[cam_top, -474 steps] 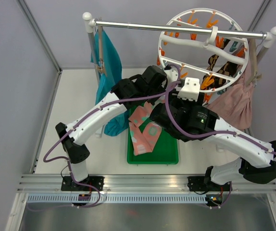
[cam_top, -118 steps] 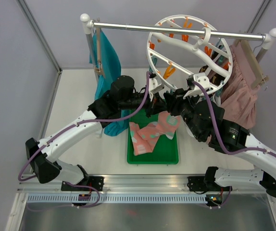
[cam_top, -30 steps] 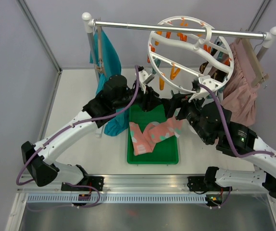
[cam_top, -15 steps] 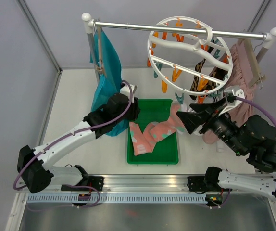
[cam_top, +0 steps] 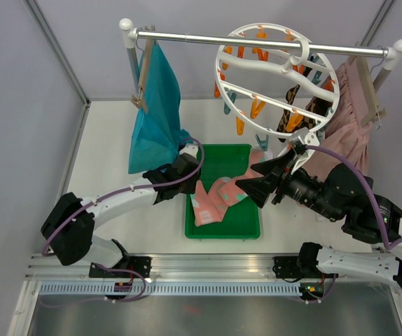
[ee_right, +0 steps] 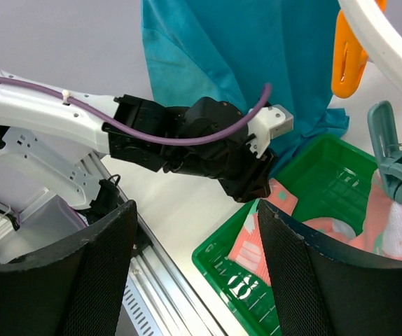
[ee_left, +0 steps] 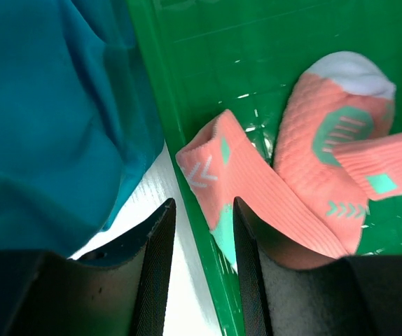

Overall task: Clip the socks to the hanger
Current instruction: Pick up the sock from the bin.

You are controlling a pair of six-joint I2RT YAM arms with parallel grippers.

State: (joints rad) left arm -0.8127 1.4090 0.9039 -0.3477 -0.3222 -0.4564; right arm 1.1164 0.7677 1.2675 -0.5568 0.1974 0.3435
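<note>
Several pink socks [ee_left: 257, 189]: heaped in the green tray [cam_top: 218, 159], soft and rumpled, with mint patches, white toes and overlapping cuffs. One runs up toward a teal clip [ee_right: 391, 155]; whether it is pinched there I cannot tell.
Left gripper [ee_left: 202, 210]: low at the tray's left wall, jaws part-spread and empty, apparently lined up on the nearest cuff.
Right gripper [ee_right: 195, 210]: raised beside the teal clip, jaws spread wide, holding nothing.
Hanger [cam_top: 220, 66]: hooked on the rail [cam_top: 208, 36] and tilted toward the arms, so its clips dangle within reach above the tray.
Argyle socks [cam_top: 290, 112]: already hanging from the ring's right side.
Left to do: the tray's socks, in my judgement.
</note>
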